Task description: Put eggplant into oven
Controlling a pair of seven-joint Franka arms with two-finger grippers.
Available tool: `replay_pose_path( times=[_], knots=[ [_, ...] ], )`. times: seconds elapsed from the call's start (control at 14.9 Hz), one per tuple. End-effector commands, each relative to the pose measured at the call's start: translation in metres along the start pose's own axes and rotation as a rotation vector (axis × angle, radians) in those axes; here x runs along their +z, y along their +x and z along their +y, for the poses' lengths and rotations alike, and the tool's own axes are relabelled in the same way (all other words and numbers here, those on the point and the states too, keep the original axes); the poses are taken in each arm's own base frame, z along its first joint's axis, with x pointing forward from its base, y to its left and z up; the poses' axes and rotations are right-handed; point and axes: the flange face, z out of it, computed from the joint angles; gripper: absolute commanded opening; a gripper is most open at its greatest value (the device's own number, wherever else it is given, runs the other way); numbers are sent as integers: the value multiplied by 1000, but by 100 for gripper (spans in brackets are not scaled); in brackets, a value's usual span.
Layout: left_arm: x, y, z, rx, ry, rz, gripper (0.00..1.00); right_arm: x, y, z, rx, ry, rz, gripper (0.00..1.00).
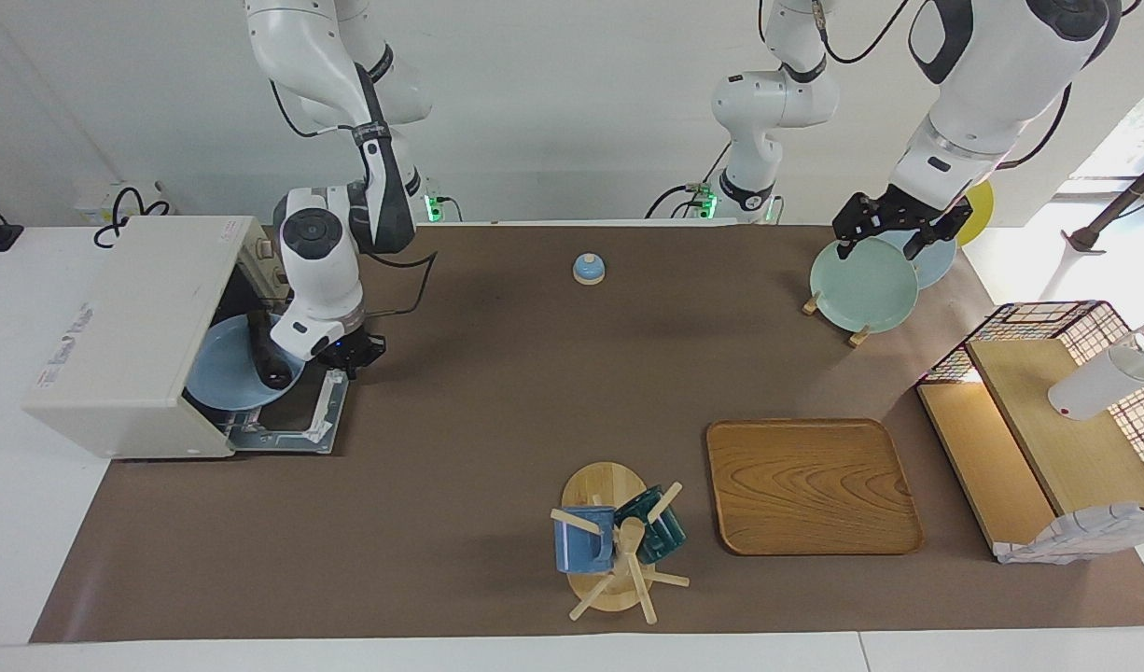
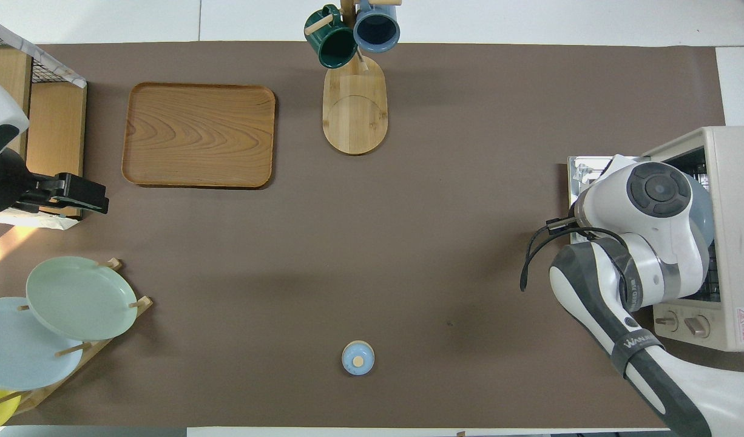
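You have bright, even light across the brown worktop (image 1: 497, 392) in both views, and focus is sharp from edge to edge. Shadows are soft and faint, lying as pale smudges under the arms. At the right edge of the facing view, daylight washes out the corner and puts a bright patch on the white surface behind the wooden shelf (image 1: 955, 401). The same warm patch shows at the left edge of the overhead view. No glare elsewhere, no visible bending at the edges.
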Motion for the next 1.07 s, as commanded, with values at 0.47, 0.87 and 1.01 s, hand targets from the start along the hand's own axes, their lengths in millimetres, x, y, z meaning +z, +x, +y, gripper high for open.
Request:
replay_pose_path(
  times=[0.47, 0.87, 1.01],
  knots=[
    [-1, -6, -4, 1, 23, -1, 100, 20, -1, -25, 23, 43, -2, 0],
    [0, -5, -4, 1, 23, -3, 100, 19, 1, -27, 12, 43, 0, 0],
    [0, -5, -4, -1, 23, -3, 100, 20, -1, -27, 7, 37, -3, 0]
  ],
)
